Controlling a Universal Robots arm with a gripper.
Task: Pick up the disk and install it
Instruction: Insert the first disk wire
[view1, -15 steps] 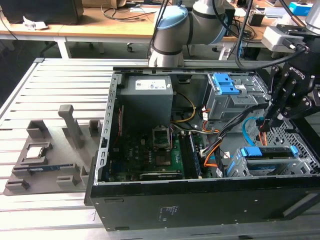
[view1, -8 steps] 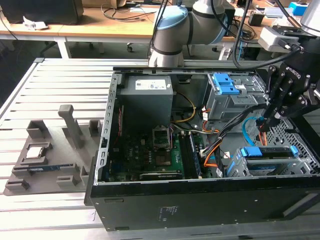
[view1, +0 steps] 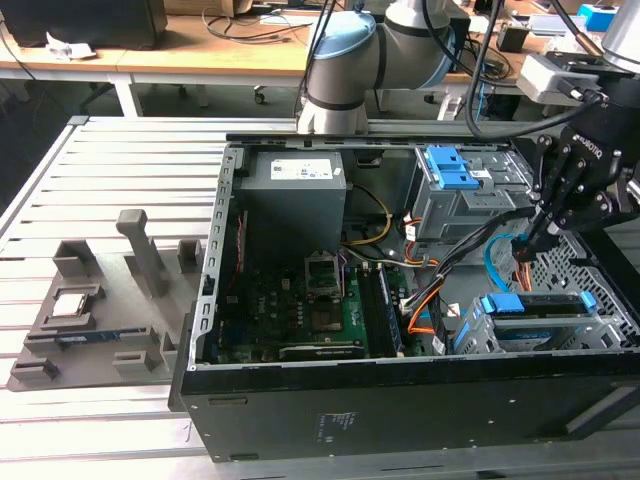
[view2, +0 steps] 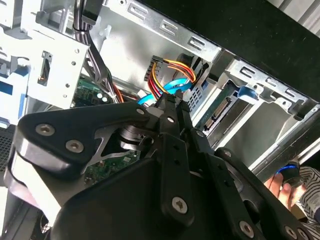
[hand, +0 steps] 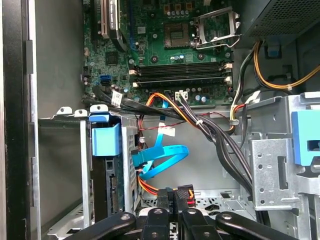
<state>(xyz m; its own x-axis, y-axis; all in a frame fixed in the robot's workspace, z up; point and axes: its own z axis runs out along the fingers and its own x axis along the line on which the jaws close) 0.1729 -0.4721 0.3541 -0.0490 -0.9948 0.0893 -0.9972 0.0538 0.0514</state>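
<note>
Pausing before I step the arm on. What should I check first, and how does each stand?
1. Disk in its cage: ok, blue rails showing.
2. Disk pushed fully home: cannot tell.
3. Gripper apart from the disk: ok, it hangs above and beside it.
4. Cables out of the gripper's way: not ok, the blue cable loops right by it.
5. People away from the case: not ok, a hand is at its edge in the second wrist view.

Green motherboard (hand: 165, 45); blue flat cable (hand: 160, 157); black pincer (view1: 530, 238); blue-railed disk (view1: 535, 305).
</note>
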